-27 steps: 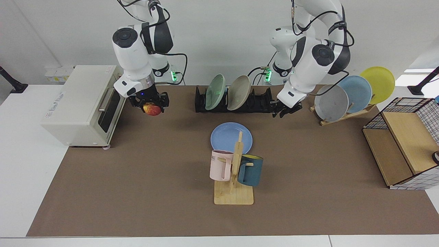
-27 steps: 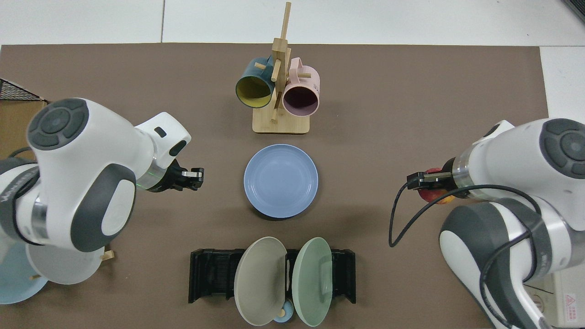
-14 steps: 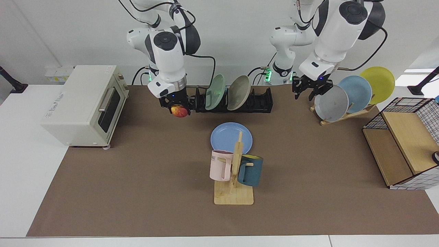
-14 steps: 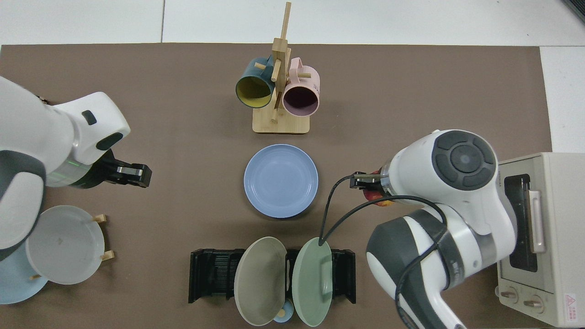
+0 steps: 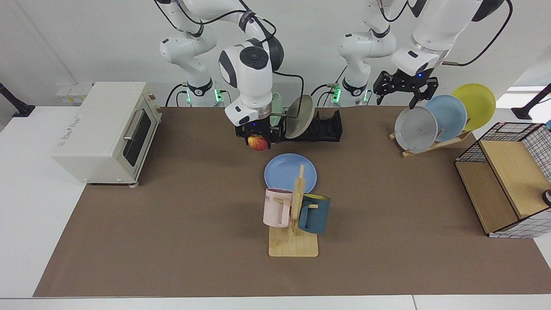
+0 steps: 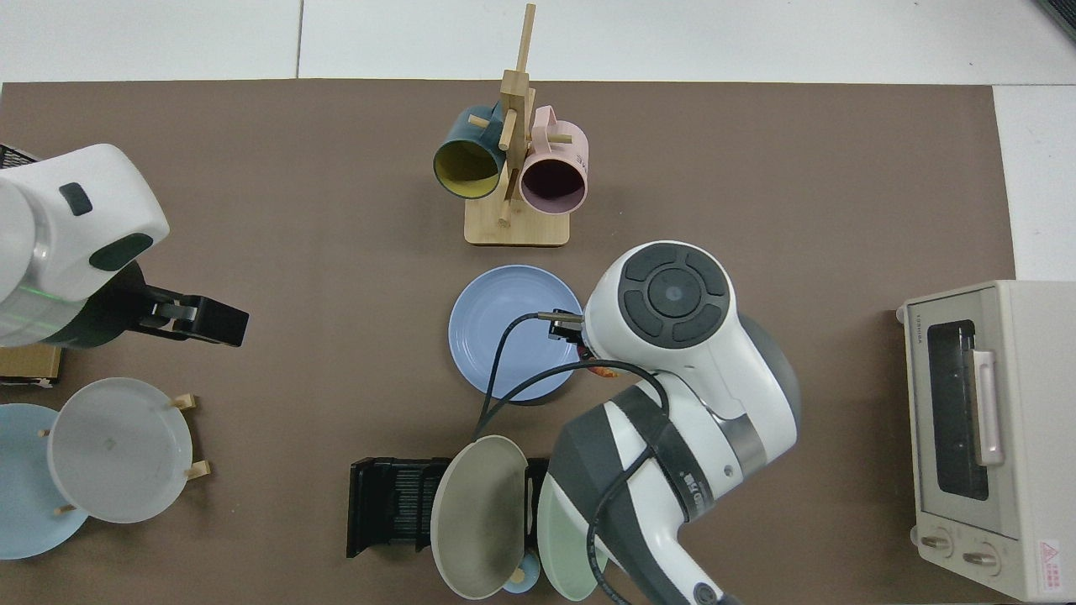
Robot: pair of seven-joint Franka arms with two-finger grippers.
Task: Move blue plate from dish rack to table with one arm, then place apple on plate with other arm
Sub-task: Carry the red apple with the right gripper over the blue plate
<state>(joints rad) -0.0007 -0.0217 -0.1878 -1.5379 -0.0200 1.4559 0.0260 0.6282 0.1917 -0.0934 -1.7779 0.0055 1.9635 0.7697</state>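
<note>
Facing view: right gripper (image 5: 258, 140) clamps the apple (image 5: 257, 142) above the blue plate (image 5: 284, 172)'s rim. The plate lies mid-table (image 5: 172, 224). Left gripper (image 5: 404, 88), fingers apart, hangs over the far edge.

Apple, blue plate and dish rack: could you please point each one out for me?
Apple (image 5: 257, 142), facing view, on its red front.
Blue plate (image 6: 504, 323), top view, on its bare centre.
Dish rack (image 5: 327, 127), facing view, on its empty end.
</note>
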